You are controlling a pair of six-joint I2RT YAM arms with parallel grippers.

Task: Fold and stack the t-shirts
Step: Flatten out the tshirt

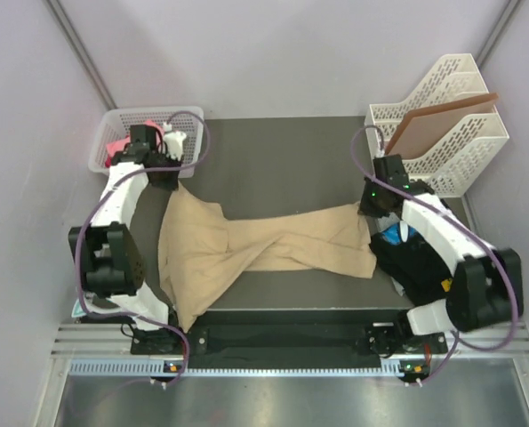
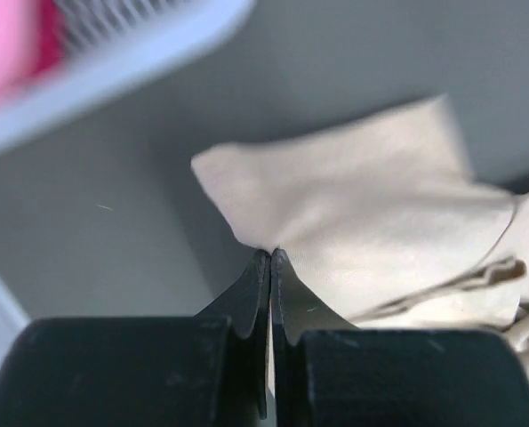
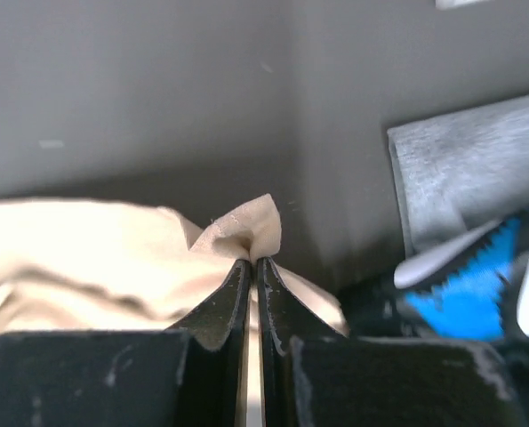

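A large tan t-shirt (image 1: 246,245) lies stretched and twisted across the dark table. My left gripper (image 1: 171,176) is shut on its far left corner, seen as tan cloth (image 2: 371,213) pinched at the fingertips (image 2: 271,258). My right gripper (image 1: 371,203) is shut on its far right corner (image 3: 246,227). A pink shirt (image 1: 117,147) lies in the white basket at the far left. Black and blue shirts (image 1: 415,258) are piled at the right, under my right arm.
A white basket (image 1: 113,124) stands at the far left corner. A white file rack (image 1: 451,133) holding a flat brown board (image 1: 437,124) stands at the far right. The table's front edge runs along a black bar (image 1: 282,338).
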